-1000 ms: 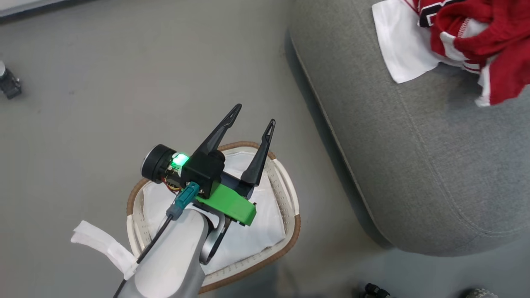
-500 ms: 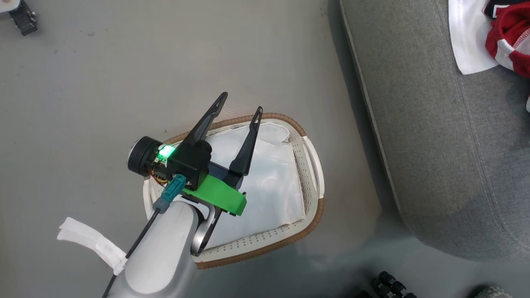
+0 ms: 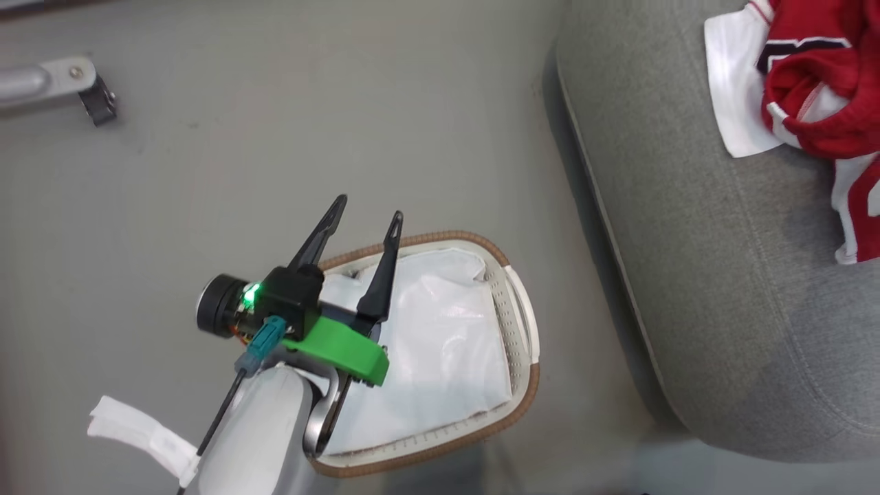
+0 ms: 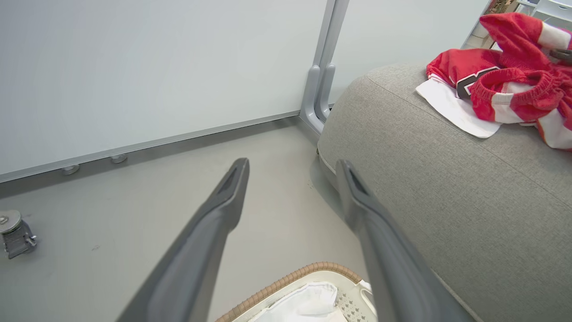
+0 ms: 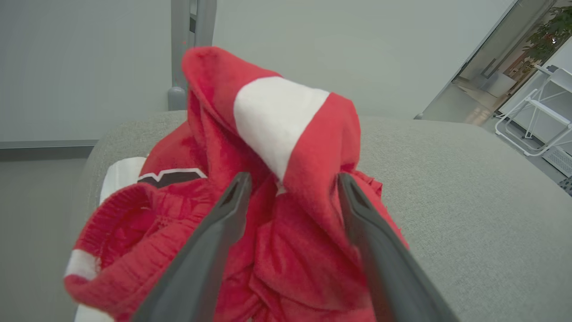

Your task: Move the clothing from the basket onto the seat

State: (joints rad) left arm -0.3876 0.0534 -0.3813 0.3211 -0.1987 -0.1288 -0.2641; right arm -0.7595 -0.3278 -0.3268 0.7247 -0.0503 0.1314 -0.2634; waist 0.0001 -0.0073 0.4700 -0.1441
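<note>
The clothing (image 3: 818,103), a red jersey with white sleeves and red shorts with white stripes, lies bunched on the grey seat (image 3: 722,309). In the right wrist view my right gripper (image 5: 293,176) is open, and a raised fold of the red shorts (image 5: 286,134) stands between its fingers above the seat (image 5: 447,179). My left gripper (image 3: 369,207) hangs open over the far-left rim of the basket (image 3: 522,385), which holds the white liner (image 3: 440,344). In the left wrist view the left gripper (image 4: 292,165) points past the basket (image 4: 286,281) toward the bare floor and the wall panel.
The basket stands on grey floor close to the seat's rounded edge. A metal leg with a castor (image 3: 69,79) is at the far left, also seen as a castor (image 4: 13,232). A white wall panel with a grey post (image 4: 321,89) stands behind. A white frame chair (image 5: 536,112) is beyond the seat.
The head camera has swung, so the whole picture has shifted. My left gripper stays open above the basket. My right gripper's jaws have gone from shut to apart.
</note>
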